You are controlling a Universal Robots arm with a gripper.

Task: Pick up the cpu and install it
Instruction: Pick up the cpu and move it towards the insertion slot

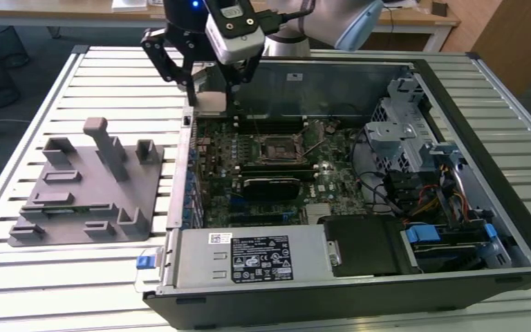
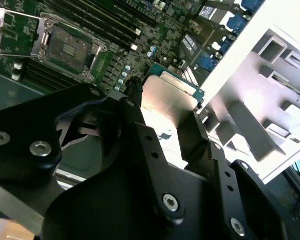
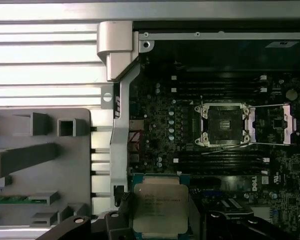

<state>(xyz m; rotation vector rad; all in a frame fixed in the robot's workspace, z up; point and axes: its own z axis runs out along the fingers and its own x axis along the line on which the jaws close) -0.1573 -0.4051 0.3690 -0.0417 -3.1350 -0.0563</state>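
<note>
The pick-up looks done: the pincer (image 3: 161, 221) pinches the cpu (image 3: 160, 207) by opposite edges, in the air over the far left corner of the open computer case (image 1: 339, 86) (well apart from the socket). The socket (image 3: 224, 125) stands open and seemingly empty, so installing is left. The cpu's top bears faint print, and the power supply (image 1: 247, 257) carries stickers.

The end effector (image 1: 212, 104) hangs above the open computer case's (image 1: 339, 304) edge on the exterior view's left, pinching the cpu (image 1: 212, 97) (a pale square). The socket (image 1: 279, 146) lies nearby, and a grey fixture tray (image 1: 81, 200) sits on the desk (image 1: 44, 277).
</note>
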